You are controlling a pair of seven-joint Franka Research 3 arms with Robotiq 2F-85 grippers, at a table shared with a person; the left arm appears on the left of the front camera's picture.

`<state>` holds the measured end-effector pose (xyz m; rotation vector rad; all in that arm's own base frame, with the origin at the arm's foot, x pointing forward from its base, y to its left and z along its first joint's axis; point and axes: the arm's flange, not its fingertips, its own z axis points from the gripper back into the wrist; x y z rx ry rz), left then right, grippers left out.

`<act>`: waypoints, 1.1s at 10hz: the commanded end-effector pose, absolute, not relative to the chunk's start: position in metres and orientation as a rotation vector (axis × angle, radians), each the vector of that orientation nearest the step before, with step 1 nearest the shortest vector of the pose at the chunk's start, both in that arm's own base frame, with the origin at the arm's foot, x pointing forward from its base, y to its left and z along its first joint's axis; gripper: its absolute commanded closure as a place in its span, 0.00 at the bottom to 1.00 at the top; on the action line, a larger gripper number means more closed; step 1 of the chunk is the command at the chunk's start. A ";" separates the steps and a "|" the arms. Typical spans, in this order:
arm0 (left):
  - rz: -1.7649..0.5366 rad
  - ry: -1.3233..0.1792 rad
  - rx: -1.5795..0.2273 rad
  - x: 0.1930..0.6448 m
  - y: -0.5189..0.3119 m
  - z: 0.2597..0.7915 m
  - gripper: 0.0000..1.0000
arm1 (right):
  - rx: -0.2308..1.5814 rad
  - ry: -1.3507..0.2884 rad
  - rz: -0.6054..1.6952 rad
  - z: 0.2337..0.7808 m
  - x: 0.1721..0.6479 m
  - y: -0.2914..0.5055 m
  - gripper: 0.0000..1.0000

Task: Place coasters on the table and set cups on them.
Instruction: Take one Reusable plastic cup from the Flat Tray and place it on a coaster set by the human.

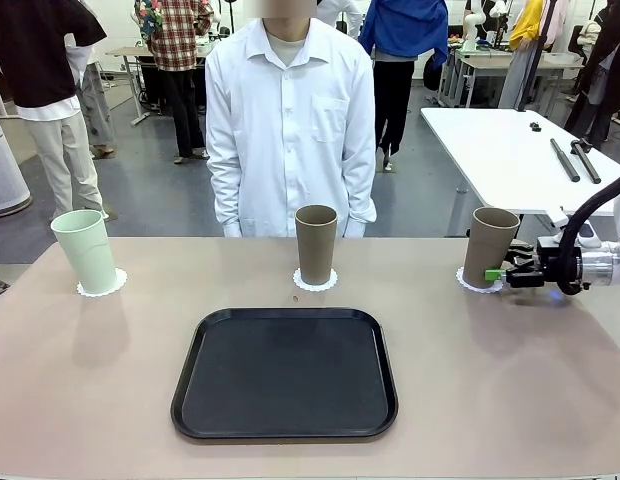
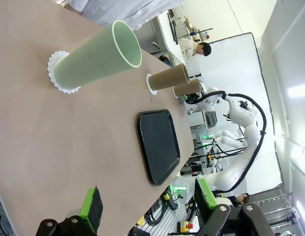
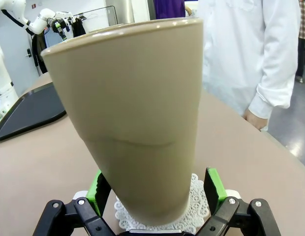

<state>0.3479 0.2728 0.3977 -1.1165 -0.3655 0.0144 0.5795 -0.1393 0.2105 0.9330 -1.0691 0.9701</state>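
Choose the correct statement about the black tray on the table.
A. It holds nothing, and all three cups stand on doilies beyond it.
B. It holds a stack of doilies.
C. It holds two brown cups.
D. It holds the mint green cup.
A: the black tray lies bare, while the mint green cup and the two brown cups each stand on a white doily on the table.

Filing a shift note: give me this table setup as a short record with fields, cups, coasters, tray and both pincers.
cups: mint cup, middle tan cup, right tan cup, all upright
coasters: one white doily under each cup, e.g.
tray: black, nothing on it, in front of the cups
right pincer: open, pads either side of right tan cup's base
left pincer: open, holding nothing
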 end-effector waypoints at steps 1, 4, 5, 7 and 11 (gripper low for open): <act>0.010 -0.369 -1.125 0.345 0.274 0.400 0.00 | 0.904 -1.037 0.982 0.219 0.576 -0.153 0.00; 0.010 -0.369 -1.125 0.345 0.274 0.400 0.00 | 0.879 -1.020 0.976 0.230 0.568 -0.170 0.00; 0.010 -0.369 -1.125 0.345 0.274 0.400 0.00 | 0.858 -0.999 0.966 0.239 0.563 -0.174 0.00; 0.010 -0.369 -1.125 0.345 0.274 0.400 0.00 | 0.684 -0.784 0.831 0.275 0.540 -0.167 0.00; 0.010 -0.369 -1.125 0.345 0.274 0.400 0.00 | 0.377 -0.516 0.592 0.374 0.489 -0.120 0.00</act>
